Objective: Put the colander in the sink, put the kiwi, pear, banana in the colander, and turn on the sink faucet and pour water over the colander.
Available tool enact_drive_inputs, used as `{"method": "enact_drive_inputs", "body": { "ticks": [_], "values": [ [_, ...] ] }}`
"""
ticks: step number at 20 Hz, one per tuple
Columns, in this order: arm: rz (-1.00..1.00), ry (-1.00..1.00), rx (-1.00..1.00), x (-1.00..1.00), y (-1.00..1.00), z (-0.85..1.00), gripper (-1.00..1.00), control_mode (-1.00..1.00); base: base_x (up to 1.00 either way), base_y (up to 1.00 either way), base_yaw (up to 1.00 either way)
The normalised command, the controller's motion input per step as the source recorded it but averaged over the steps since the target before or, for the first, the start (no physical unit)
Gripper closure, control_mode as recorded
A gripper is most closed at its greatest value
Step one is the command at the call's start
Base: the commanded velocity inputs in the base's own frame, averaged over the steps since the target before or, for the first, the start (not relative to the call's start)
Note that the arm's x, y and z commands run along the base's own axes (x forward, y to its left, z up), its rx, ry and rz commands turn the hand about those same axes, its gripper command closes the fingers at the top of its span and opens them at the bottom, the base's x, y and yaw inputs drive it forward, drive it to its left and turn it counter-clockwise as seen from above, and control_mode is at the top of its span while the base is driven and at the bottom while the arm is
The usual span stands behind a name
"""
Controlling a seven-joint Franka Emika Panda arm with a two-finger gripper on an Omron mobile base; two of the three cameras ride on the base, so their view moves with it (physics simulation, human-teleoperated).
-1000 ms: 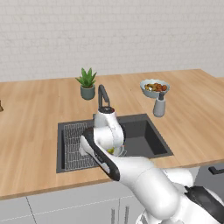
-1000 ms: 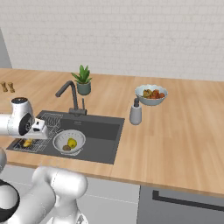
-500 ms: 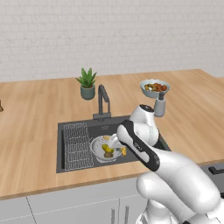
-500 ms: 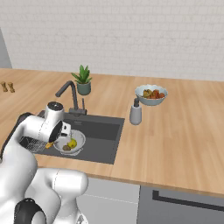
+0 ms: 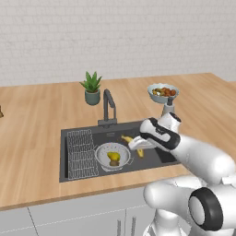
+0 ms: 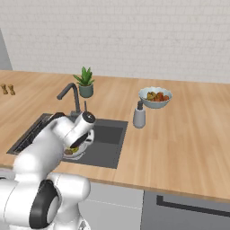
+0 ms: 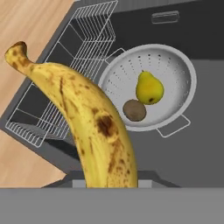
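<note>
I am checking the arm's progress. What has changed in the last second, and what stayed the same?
The arm swung from the rack side of the sink to its other side, carrying the banana in the gripper; the grip stayed shut on it. The colander stayed in the sink with the pear and kiwi inside. The faucet has not moved, and no water shows.

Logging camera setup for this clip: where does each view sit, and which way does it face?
Left base view: behind-left, looking down at the sink; arm from lower right, holding the banana.
Right base view: behind-right; faucet ahead, arm from lower left.
Hand view: looks along the held banana at the colander.
Shared: colander holding pear and kiwi.
</note>
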Motion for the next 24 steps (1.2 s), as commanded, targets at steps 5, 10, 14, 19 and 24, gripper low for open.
{"method": "enact_drive_inputs", "body": {
  "ticks": [5, 10, 14, 19, 24],
  "values": [
    [0.09, 0.09, 0.00, 0.96, -0.01, 0.00, 1.00, -1.00, 0.00, 0.00, 0.00],
    [0.09, 0.08, -0.08, 0.59, 0.18, -0.17, 1.00, -1.00, 0.00, 0.00, 0.00],
    [0.07, 0.04, -0.16, 0.35, 0.24, -0.46, 1.00, -1.00, 0.00, 0.00, 0.00],
    [0.05, 0.00, -0.07, 0.12, 0.16, -0.49, 1.00, -1.00, 0.00, 0.00, 0.00],
    [0.00, 0.00, 0.00, 0.00, 0.00, -0.30, 1.00, -1.00, 0.00, 0.00, 0.00]
  ]
}}
